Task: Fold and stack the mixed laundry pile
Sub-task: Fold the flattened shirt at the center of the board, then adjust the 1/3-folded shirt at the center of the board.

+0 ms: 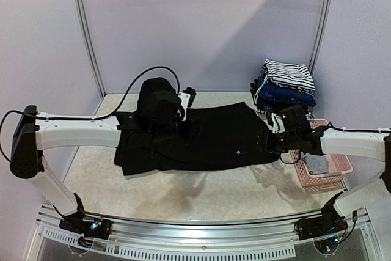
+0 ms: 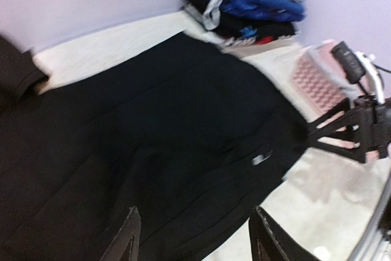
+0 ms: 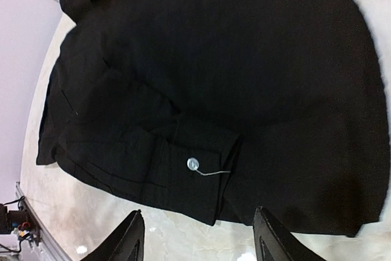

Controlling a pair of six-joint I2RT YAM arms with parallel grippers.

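The large black garment (image 1: pixel 208 139) is lying spread flat across the middle of the tabletop (image 1: pixel 183 194), with one sleeve folded in over its body so that the cuff and its small white button (image 3: pixel 193 163) are facing up near the front hem. The left end effector (image 2: pixel 195 236) is hovering over the garment's left half, its two fingers standing well apart with only cloth showing below them and nothing pinched between. The right end effector (image 3: pixel 198 236) is hanging above the garment's right front edge, just by the cuff, its fingers likewise spread wide and gripping nothing. At the far right corner, against the wall, a stack of folded clothes (image 1: pixel 286 93) is sitting with the striped garment (image 1: pixel 288 73) lying on top. Beside the right arm, the pink lattice basket (image 1: pixel 333 178) is holding the grey garment (image 1: pixel 317 164).
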